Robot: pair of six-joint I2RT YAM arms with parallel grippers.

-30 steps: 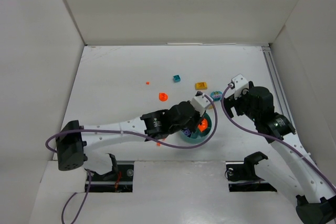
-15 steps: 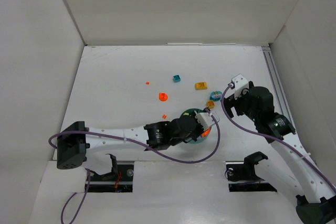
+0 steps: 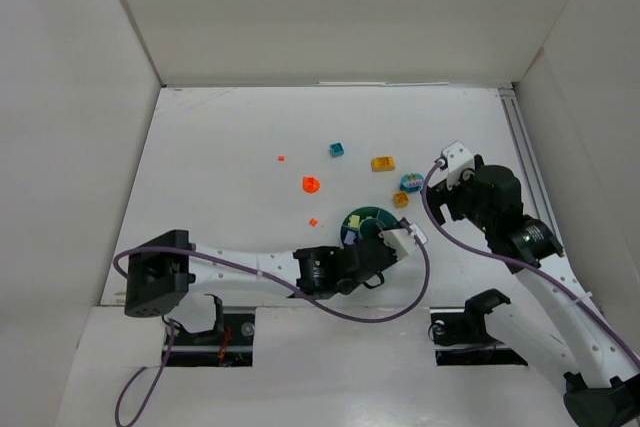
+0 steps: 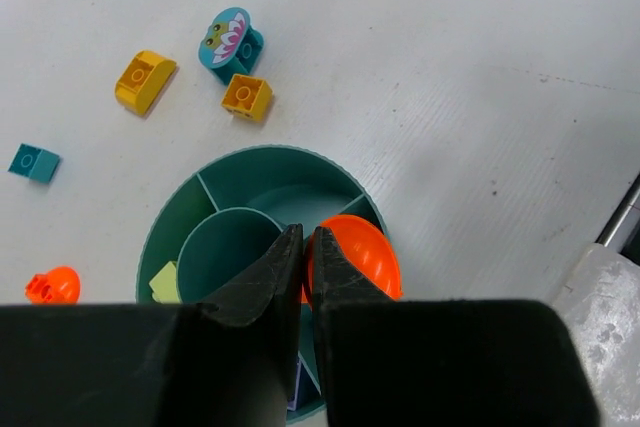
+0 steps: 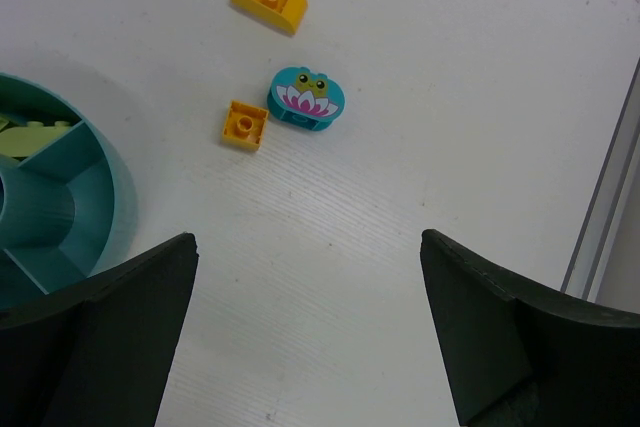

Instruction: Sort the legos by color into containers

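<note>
Left wrist view is showing the left hand (image 4: 303,247) pinched on the thin rim of an orange piece, hanging over the teal dish (image 4: 268,153). The orange piece (image 4: 362,259) is still between its fingers, so that placing looks not yet done. The right hand (image 5: 307,242) is gaping wide, empty, over the desk (image 5: 420,127). Next it is likely needing to descend onto the yellow brick (image 5: 245,125) near the dish.

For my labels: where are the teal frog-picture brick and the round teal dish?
Teal frog-picture brick (image 5: 306,95): right wrist view, its printed top.
Round teal dish (image 4: 270,151): left wrist view, its far rim.
</note>
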